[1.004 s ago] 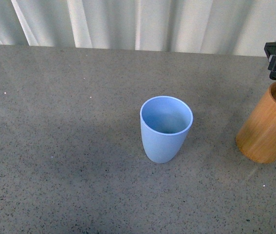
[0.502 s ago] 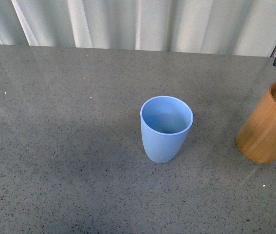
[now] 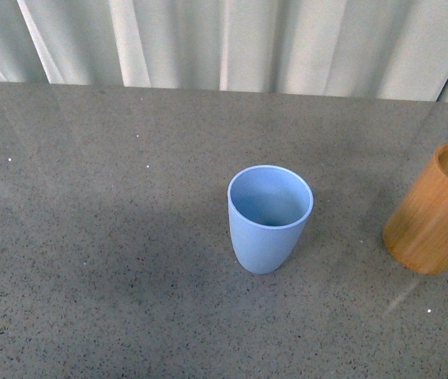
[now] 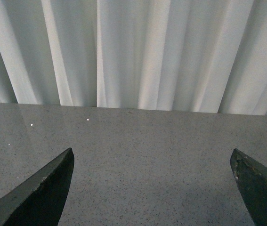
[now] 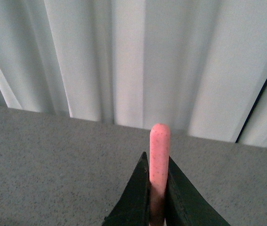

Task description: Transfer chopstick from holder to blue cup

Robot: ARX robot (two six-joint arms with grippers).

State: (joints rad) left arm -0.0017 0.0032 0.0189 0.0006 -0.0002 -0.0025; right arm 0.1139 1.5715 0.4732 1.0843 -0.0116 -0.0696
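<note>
The light-blue cup (image 3: 270, 217) stands upright in the middle of the grey counter in the front view, its inside bare. The orange-brown holder (image 3: 435, 209) stands at the right edge, partly cut off by the frame. Neither arm shows in the front view. In the right wrist view my right gripper (image 5: 157, 165) is shut on the salmon-pink chopstick (image 5: 159, 146), whose rounded end sticks out past the fingertips above the counter. My left gripper (image 4: 152, 162) is open, its dark fingers (image 4: 44, 188) wide apart over bare counter.
A grey speckled counter (image 3: 113, 237) fills the scene, backed by a pleated white curtain (image 3: 231, 39) along its far edge.
The right gripper with the chopstick rose up out of the holder at the right edge and left the front view. The view has shifted slightly downward.
</note>
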